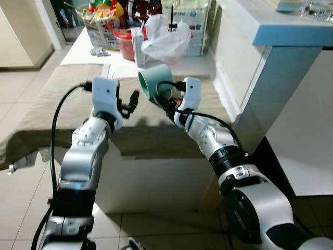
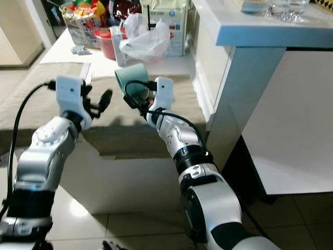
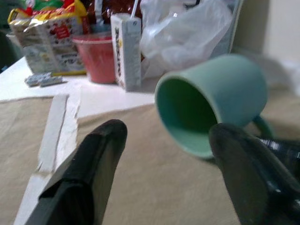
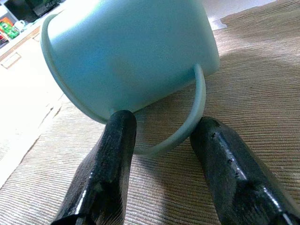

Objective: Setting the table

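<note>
Over the near end of the table [image 1: 31,125], which is covered by a tan cloth [image 1: 151,136], both arms reach forward. On the left, the left gripper [image 1: 128,104] hovers just above the cloth with its two black fingers [image 3: 96,164] spread apart and nothing between them; its wrist view looks straight at the open mouth of the mug. Just right of it, the green mug [image 1: 155,82] is tipped on its side, mouth turned toward the left gripper and handle [image 4: 187,124] toward the right arm. The right gripper [image 1: 167,102] has its fingers on either side of that handle, one pressed close under the mug's wall and the other just outside the loop. Whether they actually pinch the handle or only bracket it cannot be told, though the mug's tilt suggests it is being carried rather than lying loose.

Farther back, where the cloth ends and bare white tabletop shows, there is a cluster of groceries: a snack bag [image 1: 101,21], a red tub [image 1: 125,44], a small drink carton [image 1: 138,47], a crumpled plastic bag [image 1: 166,36] and a large box [image 1: 192,23]. To the right stands a white counter [image 1: 281,31] with glassware on top.

As for progress, the setting looks barely begun: no plate, cutlery or upright cup shows on the cloth. The mug has yet to be stood upright at a place, and everything else of a setting remains to be brought.
</note>
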You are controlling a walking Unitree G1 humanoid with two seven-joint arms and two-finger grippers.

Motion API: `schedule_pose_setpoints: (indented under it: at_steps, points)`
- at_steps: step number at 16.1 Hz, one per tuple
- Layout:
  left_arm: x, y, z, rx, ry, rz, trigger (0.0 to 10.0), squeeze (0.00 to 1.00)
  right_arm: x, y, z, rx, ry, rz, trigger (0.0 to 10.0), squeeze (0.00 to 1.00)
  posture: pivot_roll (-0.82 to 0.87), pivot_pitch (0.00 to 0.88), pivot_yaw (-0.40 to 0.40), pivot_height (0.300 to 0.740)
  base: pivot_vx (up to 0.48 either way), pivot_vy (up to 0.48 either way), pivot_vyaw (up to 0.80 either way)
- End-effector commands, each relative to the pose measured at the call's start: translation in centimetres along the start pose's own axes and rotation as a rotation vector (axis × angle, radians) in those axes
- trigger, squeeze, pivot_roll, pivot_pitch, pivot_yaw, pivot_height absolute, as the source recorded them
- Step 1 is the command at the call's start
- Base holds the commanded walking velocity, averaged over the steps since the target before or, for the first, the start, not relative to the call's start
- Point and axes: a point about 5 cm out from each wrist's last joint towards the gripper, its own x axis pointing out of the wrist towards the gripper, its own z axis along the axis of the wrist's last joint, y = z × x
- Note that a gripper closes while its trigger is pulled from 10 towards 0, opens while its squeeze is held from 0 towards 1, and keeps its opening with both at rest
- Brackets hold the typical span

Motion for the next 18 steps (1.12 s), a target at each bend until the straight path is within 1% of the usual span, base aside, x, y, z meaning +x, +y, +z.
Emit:
schedule_pose_setpoints:
  at_steps: [1, 2, 4, 6, 7, 10, 12, 14, 18]
  points:
    - [0.5, 0.2, 0.6, -0.022, -0.021, -0.012, 10.0, 0.0, 0.2, 1.5, -1.0, 0.008, 0.006, 0.041, 10.0, 0.0, -0.02, 0.022, 0.044, 0.74, 0.0, 0.0, 0.0]
    - [0.8, 0.1, 0.8, -0.041, -0.03, -0.022, 10.0, 0.0, 0.2, 1.5, -1.0, 0.008, 0.007, 0.041, 10.0, 0.0, -0.02, 0.023, 0.045, 0.74, 0.0, 0.0, 0.0]
    - [1.7, -0.5, 1.8, -0.115, -0.056, -0.082, 10.0, 0.0, 0.2, 1.3, -1.0, 0.011, 0.009, 0.038, 10.0, 0.0, -0.03, 0.021, 0.044, 0.74, 0.0, 0.0, 0.0]
    - [2.5, -0.9, 1.8, -0.174, -0.045, -0.119, 10.0, 0.0, 0.1, 1.3, -1.0, 0.016, 0.008, 0.037, 10.0, 0.0, -0.03, 0.021, 0.046, 0.74, 0.0, 0.0, 0.0]
    - [3.2, -1.3, 1.7, -0.221, -0.033, -0.142, 10.0, 0.0, 0.1, 1.3, -0.9, 0.019, 0.006, 0.042, 10.0, 0.0, -0.04, 0.022, 0.045, 0.74, 0.0, 0.0, 0.0]
    - [4.2, -1.9, 1.1, -0.238, -0.005, -0.153, 10.0, 0.0, 0.1, 1.5, -0.7, 0.024, 0.001, 0.05, 10.0, 0.0, -0.05, 0.026, 0.047, 0.74, 0.0, 0.0, 0.0]
    - [4.6, -1.9, 0.5, -0.241, 0.017, -0.147, 10.0, 0.0, 0.0, 1.7, -0.5, 0.027, -0.005, 0.057, 10.0, 0.0, -0.05, 0.03, 0.049, 0.74, 0.0, 0.0, 0.0]
    - [4.8, -2.0, 0.3, -0.243, 0.024, -0.149, 10.0, 0.0, 0.0, 1.7, -0.5, 0.027, -0.006, 0.06, 10.0, 0.0, -0.06, 0.036, 0.05, 0.74, 0.0, 0.0, 0.0]
    - [5.5, -2.5, 0.2, -0.19, 0.019, -0.158, 10.0, 0.0, -0.2, 1.8, -0.7, 0.016, -0.005, 0.064, 10.0, 0.0, -0.06, 0.046, 0.052, 0.74, 0.0, 0.0, 0.0]
